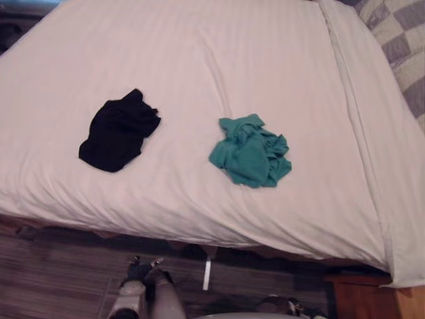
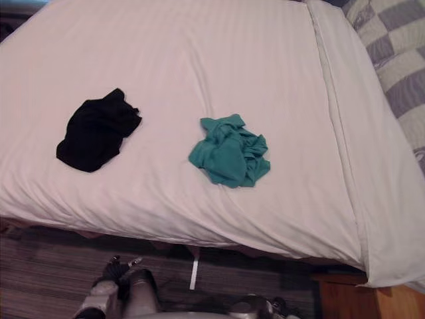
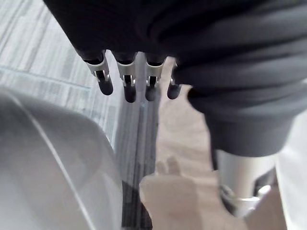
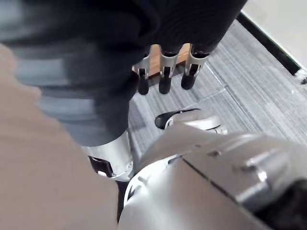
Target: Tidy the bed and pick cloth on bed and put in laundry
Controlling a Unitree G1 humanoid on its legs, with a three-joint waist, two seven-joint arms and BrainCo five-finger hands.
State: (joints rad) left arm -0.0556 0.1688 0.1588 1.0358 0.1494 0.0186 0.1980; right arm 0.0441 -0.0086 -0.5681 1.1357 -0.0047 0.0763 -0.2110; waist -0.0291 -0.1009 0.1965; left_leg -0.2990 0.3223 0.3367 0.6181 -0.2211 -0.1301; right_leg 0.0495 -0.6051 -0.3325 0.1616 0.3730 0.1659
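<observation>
A crumpled black cloth (image 1: 119,133) lies on the left part of the white bed (image 1: 219,53). A bunched teal cloth (image 1: 251,151) lies near the bed's middle, closer to the front edge. The two cloths are well apart, and no hand touches either. My left hand (image 3: 125,79) hangs below the bed's front edge, over the floor, its fingers straight and holding nothing. My right hand (image 4: 164,72) also hangs low over the floor, fingers straight and empty.
A folded white duvet edge (image 1: 372,133) runs down the bed's right side. A grey checkered quilt (image 1: 402,46) lies at the far right. A wooden bed-frame corner (image 1: 362,299) juts out at lower right. Grey striped carpet (image 1: 53,272) lies before the bed.
</observation>
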